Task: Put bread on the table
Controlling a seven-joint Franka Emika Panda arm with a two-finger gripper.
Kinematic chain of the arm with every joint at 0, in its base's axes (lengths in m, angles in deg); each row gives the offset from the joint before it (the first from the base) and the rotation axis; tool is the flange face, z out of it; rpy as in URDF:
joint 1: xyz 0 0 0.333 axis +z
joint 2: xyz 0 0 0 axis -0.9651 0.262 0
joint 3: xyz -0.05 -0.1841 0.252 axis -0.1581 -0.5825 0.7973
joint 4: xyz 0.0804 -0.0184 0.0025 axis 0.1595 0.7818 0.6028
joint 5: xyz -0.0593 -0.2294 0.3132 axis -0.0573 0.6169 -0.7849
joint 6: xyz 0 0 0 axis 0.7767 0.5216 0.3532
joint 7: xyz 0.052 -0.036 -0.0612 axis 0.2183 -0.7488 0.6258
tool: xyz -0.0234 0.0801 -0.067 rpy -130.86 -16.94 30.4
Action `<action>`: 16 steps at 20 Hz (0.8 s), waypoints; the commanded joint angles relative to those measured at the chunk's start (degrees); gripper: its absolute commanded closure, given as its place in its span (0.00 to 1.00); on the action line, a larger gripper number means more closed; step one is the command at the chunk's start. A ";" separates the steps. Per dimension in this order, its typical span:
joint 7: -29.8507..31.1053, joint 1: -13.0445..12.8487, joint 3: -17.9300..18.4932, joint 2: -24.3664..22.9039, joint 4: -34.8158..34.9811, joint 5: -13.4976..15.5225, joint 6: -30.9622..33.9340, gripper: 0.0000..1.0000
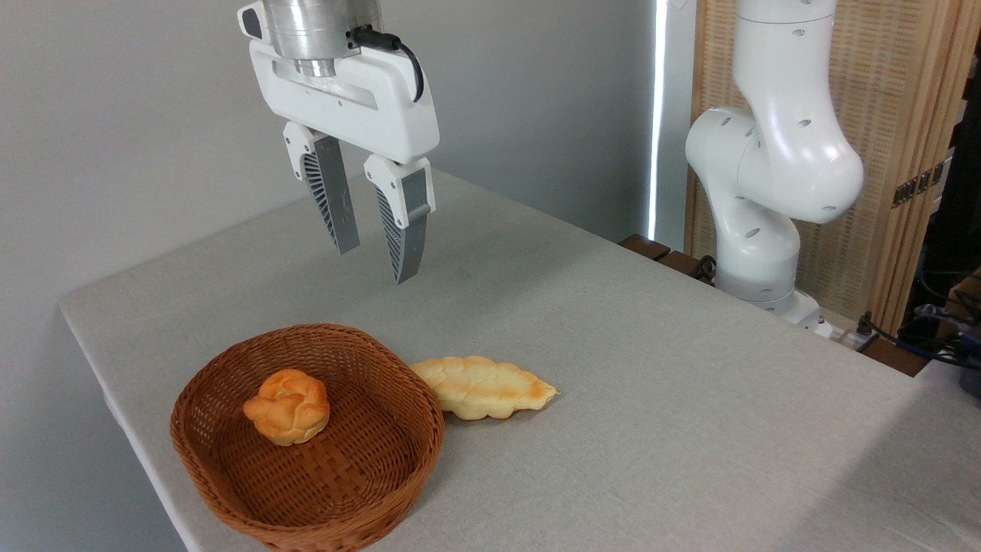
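Observation:
The bread (pixel 288 407), a small round orange-golden bun with a knotted top, lies inside the brown wicker basket (pixel 230 483) at the front left of the table (pixel 651 399). High above the basket's far rim hangs my gripper (pixel 375 264), open, with nothing between its two ribbed fingers (pixel 336 203). It is well clear of the bun and touches nothing.
A longer pale yellow leaf-shaped bread (pixel 484 387) lies on the cloth just right of the basket, touching its rim. The arm's white base (pixel 766 192) stands at the table's far right edge, with cables (pixel 920 337) beside it. The table's left edge runs close past the basket.

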 commanded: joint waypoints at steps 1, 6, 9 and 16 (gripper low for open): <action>-0.92 0.19 -0.28 -0.55 -0.38 0.65 1.27 0.00; -0.92 0.19 -0.28 -0.56 -0.37 0.56 1.26 0.00; -1.01 0.19 -0.11 -0.56 -0.37 0.65 1.26 0.00; -1.01 0.37 -0.02 -0.56 -0.37 0.65 0.83 0.00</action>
